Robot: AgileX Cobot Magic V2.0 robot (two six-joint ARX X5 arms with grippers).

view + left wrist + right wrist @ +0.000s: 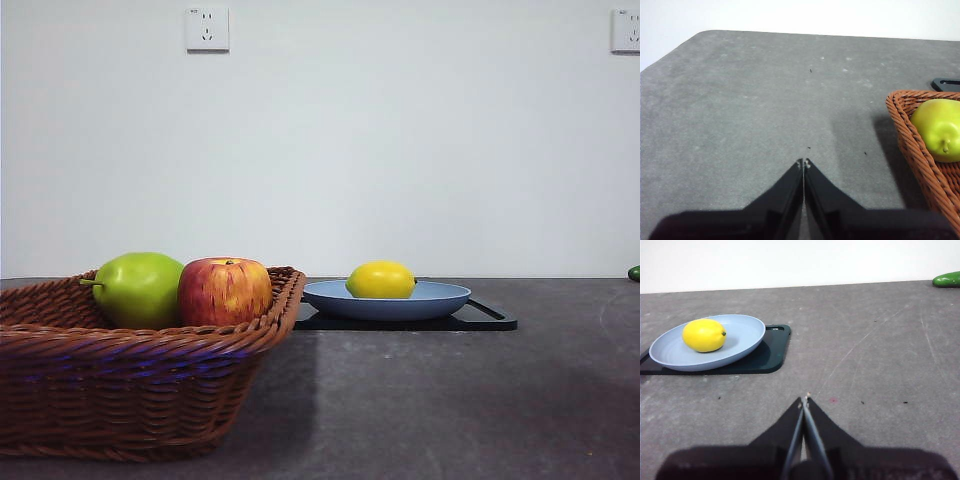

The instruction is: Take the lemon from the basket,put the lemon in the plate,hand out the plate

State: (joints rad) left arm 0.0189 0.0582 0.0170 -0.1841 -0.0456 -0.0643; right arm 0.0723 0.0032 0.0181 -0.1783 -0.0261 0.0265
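I read this as the handover stage: the lemon (pixel 380 280) already sits in the plate (pixel 440 298), so taking it from the basket (pixel 150 385) and placing it look done, and what remains is handing out the plate.

I'll place everything relative to the plate. It rests on a black tray (pixel 490 320), which lies flat on the tabletop (pixel 450 400). The lemon lies inside the plate, a little off centre toward the basket side. The basket stands just beside the plate and nearer the front camera; I cannot tell whether its rim touches the tray. In the basket I see a green pear-like fruit (pixel 140 288) and a red-yellow apple (pixel 225 291), touching each other.

My right tool (pixel 804 401) is clenched on nothing, hanging over bare tabletop with the plate near but apart. My left tool (pixel 803 162) is likewise clenched and empty, on the far side of the basket from the plate.

For the next move, I judge the right tool the better placed. It would need to release, come to the plate's low rim on the side facing it, and pinch that rim. The lemon is round and loose, so I'd keep the plate level when lifting it.
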